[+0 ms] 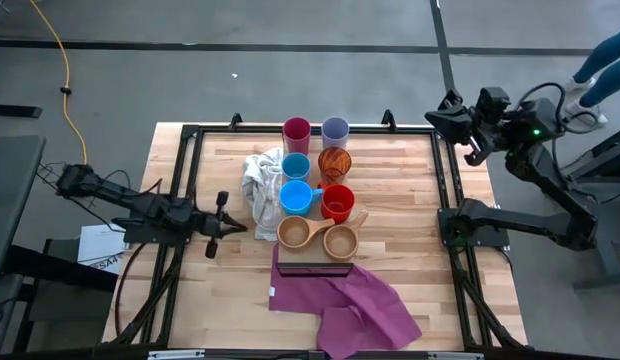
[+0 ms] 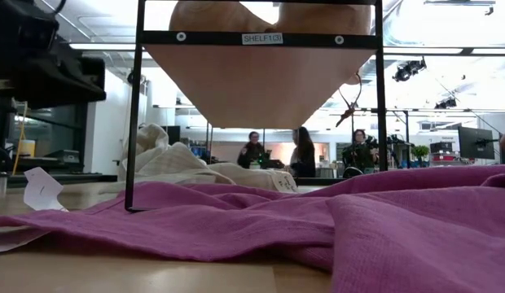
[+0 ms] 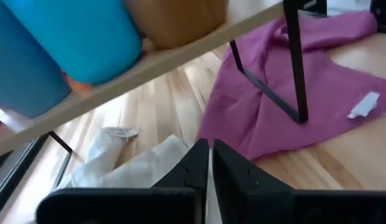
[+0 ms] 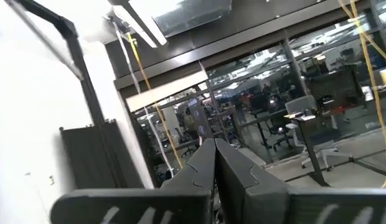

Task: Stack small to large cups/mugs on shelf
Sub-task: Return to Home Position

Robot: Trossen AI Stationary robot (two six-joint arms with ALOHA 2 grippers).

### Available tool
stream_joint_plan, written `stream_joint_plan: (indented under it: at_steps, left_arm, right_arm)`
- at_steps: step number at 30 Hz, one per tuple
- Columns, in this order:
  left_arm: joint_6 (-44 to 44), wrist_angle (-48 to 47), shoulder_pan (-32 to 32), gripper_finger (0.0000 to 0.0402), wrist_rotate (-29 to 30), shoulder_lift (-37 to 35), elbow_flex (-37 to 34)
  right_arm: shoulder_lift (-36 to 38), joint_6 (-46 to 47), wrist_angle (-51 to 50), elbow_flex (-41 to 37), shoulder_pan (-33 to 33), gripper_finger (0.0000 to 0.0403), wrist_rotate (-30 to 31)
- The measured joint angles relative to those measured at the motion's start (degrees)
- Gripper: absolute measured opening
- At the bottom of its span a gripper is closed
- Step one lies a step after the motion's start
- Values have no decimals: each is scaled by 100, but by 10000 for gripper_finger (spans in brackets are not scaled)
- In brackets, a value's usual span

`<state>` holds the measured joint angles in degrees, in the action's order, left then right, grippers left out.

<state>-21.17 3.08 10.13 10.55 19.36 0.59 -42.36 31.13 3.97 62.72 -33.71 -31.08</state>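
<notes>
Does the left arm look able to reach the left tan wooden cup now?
Probably yes: the left gripper, shut, sits low beside the left tan wooden cup; only an edge of the white cloth lies between, lower down. It would need to rise and open.

The left arm [image 1: 130,205] is stretched out low and nearly flat, and its wrist is aimed inward toward the middle. The left pincer [image 1: 238,226] is seen with its fingers [image 3: 193,165] pressed together, with nothing gripped between them. The right arm [image 1: 550,180] is folded back at its own side, sharply bent at the elbow. The right pincer [image 1: 442,108] is carried high, likewise closed and empty.
</notes>
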Motion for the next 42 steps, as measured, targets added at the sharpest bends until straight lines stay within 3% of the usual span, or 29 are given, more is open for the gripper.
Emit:
stream_joint_plan:
  at_steps: [6,12,18,28,42]
  left_arm:
    - [-2,16,2,11,-40,-368,3]
    - [0,-30,0,12,-42,-590,1]
    - [0,-13,0,14,-42,-1004,1]
    - [0,-21,0,13,-42,-1013,-1]
    - [0,-20,0,13,-44,-1013,-3]
  right_arm:
    - [201,-12,-150,0,0,0,-285]
    - [654,-289,-1093,0,0,0,-359]
    - [1185,-632,-1812,-4,0,0,-45]
    - [2192,-919,-1782,-899,1,0,572]
    - [3840,-1312,-1298,-2480,0,0,2820]
